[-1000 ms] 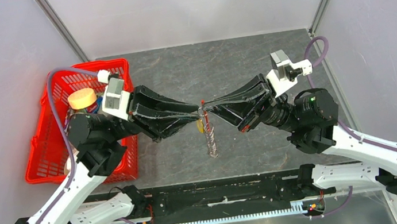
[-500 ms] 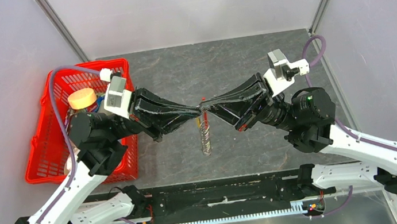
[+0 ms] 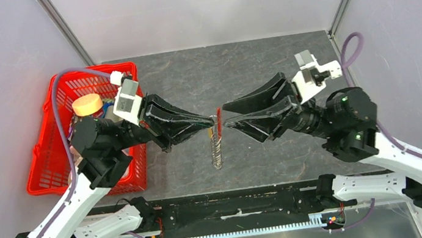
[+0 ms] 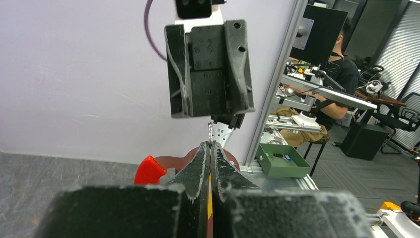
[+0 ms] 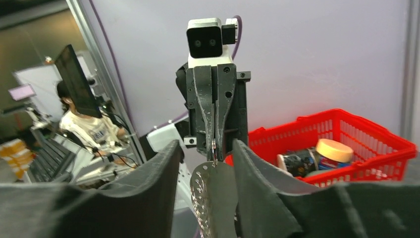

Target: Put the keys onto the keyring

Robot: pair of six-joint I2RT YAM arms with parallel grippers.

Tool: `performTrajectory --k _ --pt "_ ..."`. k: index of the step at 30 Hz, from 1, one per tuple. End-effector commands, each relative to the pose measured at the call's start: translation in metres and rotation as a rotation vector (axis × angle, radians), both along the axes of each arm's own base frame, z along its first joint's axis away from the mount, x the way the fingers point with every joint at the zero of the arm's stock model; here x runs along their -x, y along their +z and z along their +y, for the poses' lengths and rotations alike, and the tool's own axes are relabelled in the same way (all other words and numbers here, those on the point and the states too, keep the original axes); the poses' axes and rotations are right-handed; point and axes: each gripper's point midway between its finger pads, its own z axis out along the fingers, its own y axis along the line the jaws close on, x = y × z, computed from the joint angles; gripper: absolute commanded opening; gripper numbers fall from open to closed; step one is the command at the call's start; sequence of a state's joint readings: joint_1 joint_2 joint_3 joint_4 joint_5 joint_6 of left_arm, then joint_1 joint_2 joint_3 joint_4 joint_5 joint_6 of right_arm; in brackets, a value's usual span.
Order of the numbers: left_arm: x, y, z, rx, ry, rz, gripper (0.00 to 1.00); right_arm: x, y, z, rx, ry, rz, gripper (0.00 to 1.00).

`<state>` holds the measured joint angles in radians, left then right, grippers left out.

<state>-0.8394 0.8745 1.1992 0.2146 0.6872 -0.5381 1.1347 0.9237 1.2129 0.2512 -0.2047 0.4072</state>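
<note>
The left tool (image 3: 212,119) is pinching the keyring (image 3: 216,148), the key (image 3: 209,133) hanging beside it. The right tool (image 3: 225,115), at its 3 o'clock, is standing spread. Threading is looking unfinished.

red key (image 4: 210,199) in plain view just outside left pincer's tips, perhaps a yellow sliver

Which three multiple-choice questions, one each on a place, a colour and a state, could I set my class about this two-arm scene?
1. Where is the keyring? A lying flat; B hanging from the left gripper; C out of view.
2. What colour is the basket? A blue; B green; C red.
3. How is the right gripper? A open; B shut on a jar; C shut on a cloth.

Answers: B, it dangles below the shut fingers; C, its mesh walls are red; A, its fingers stand well apart.
</note>
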Motion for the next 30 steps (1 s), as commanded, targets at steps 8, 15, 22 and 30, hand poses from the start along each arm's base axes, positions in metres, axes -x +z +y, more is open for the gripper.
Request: performTrajectory --k 8,15,22,30 --pt "0.023 -0.024 0.001 -0.178 -0.122 -0.028 0.02 0.018 -0.005 -0.05 0.285 -0.053 -0.032 0.62" --pt "0.035 -0.061 -0.007 -0.309 -0.28 0.006 0.02 0.033 -0.059 -0.036 0.584 0.086 0.028 0.62" --pt "0.04 -0.093 -0.009 -0.404 -0.366 0.059 0.02 0.042 -0.105 -0.023 0.741 0.194 0.086 0.54" --pt "0.038 -0.122 -0.011 -0.474 -0.381 0.086 0.02 0.044 -0.124 -0.017 0.768 0.224 0.118 0.49"
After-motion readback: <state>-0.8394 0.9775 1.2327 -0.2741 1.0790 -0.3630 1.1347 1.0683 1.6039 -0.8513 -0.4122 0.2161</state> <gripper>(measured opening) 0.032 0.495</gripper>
